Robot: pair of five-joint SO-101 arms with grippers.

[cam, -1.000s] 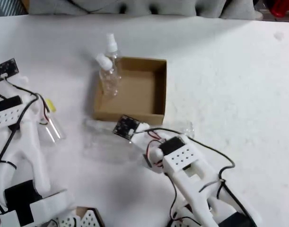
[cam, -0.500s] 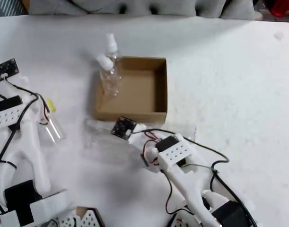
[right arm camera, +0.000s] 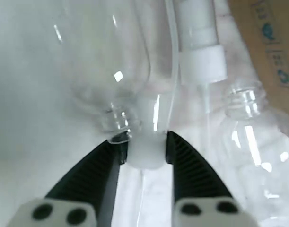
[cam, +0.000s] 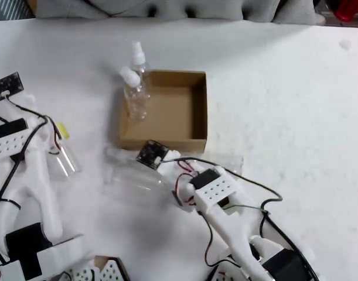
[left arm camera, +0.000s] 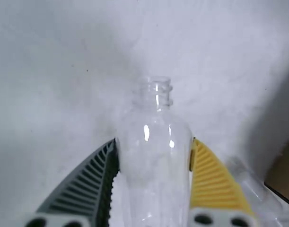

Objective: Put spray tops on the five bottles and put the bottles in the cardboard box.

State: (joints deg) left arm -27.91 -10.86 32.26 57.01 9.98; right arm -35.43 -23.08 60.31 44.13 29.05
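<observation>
Held bottle: a clear plastic bottle (left arm camera: pixel 153 170) with a bare, threaded neck and no spray top; bright glints on its shoulders.
Left claw: the left claw (left arm camera: pixel 153 142) has one grey ribbed finger and one yellow, clamped on the sides of that bottle. It sits at the desk's left side, well apart from the cardboard box (cam: pixel 193 108).
Right claw: the right claw (right arm camera: pixel 144 139) has its black fingers pressed on a white spray top (right arm camera: pixel 144 155), just beside the open neck of a lying bottle (right arm camera: pixel 101 61).
Other loose parts: a second spray top (right arm camera: pixel 199 54) with a thin tube lies near a further uncapped bottle (right arm camera: pixel 248 127), close to the box wall.
Capped bottles: two capped bottles (cam: pixel 135 88), clear with white tops, lean at the box's far left corner.
Box: brown, open-topped, square, in the middle of the desk, with the right arm just in front of it.
Desk: the desk (cam: pixel 284 99) is covered in white, slightly textured cloth.
Room: a grey tufted cushion edge (cam: pixel 167 9) runs along the far side; a red object (cam: pixel 350 8) is at the far right corner.
</observation>
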